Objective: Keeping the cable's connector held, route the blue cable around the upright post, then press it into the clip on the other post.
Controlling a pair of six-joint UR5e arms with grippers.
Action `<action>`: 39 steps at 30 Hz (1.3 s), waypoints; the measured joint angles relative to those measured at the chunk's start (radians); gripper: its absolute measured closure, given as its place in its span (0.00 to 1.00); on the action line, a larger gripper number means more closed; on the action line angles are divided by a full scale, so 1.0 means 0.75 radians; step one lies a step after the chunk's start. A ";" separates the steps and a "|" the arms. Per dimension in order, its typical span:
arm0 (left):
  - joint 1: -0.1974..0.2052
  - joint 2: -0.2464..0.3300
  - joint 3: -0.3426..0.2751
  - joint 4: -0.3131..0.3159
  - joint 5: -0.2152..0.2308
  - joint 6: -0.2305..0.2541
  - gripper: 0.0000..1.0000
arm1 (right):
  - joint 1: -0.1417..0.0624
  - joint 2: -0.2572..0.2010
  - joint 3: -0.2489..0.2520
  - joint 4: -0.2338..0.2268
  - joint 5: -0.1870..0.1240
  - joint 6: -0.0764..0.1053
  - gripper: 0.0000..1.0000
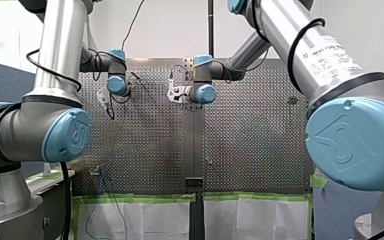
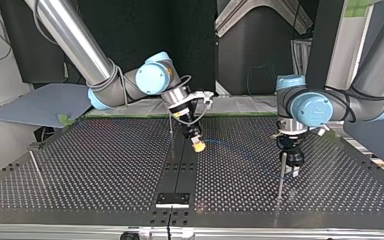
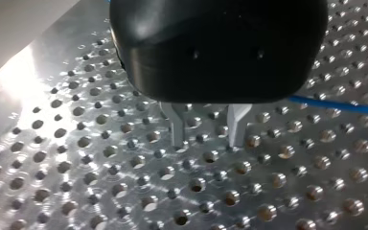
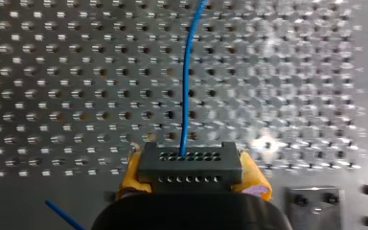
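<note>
1. Right end effector (image 2: 198,145): its yellow pads (image 4: 255,175) are clamped on the dark connector (image 4: 190,167), tilted down low over the worktop (image 2: 80,165). That grip fits the task, since the connector end is the anchor while the rest gets routed.
2. Blue cable (image 4: 187,81) leaves the connector straight ahead of the pads. In the top view it trails off toward 4 o'clock, faint, to the upright post (image 2: 281,172).
3. Left end effector (image 3: 206,132): metal fingers (image 3: 177,127) are apart with nothing between them, tips close to the worktop. The cable passes beside it, not in the gap. In the top view it sits just beside the post, at the post's 2 o'clock. My read is that it's placed to guide the slack at the post.
4. Second thin post (image 2: 171,131) stands just at the right end effector's 10 o'clock in the top view. I can't make out a clip on it.
5. Room: there is bare worktop from the cable toward 6 o'clock, with the near edge well apart. The tight spots are the post beside the left fingers and the thin post beside the right wrist.
</note>
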 joint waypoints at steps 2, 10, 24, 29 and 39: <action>0.000 0.000 0.000 -0.013 0.018 -0.003 0.14 | 0.001 0.019 0.008 0.000 0.007 -0.002 1.00; 0.000 -0.028 0.000 -0.030 0.077 -0.004 0.14 | 0.002 0.100 0.023 0.000 0.027 -0.006 1.00; 0.014 -0.081 0.000 -0.034 0.147 -0.025 0.14 | -0.005 0.175 0.081 -0.016 0.066 -0.022 1.00; 0.014 -0.081 0.000 -0.035 0.150 -0.026 0.14 | 0.001 0.233 0.092 -0.019 0.102 -0.037 1.00; 0.016 -0.081 0.000 -0.031 0.156 -0.046 0.14 | -0.010 0.323 0.130 -0.061 0.153 -0.041 1.00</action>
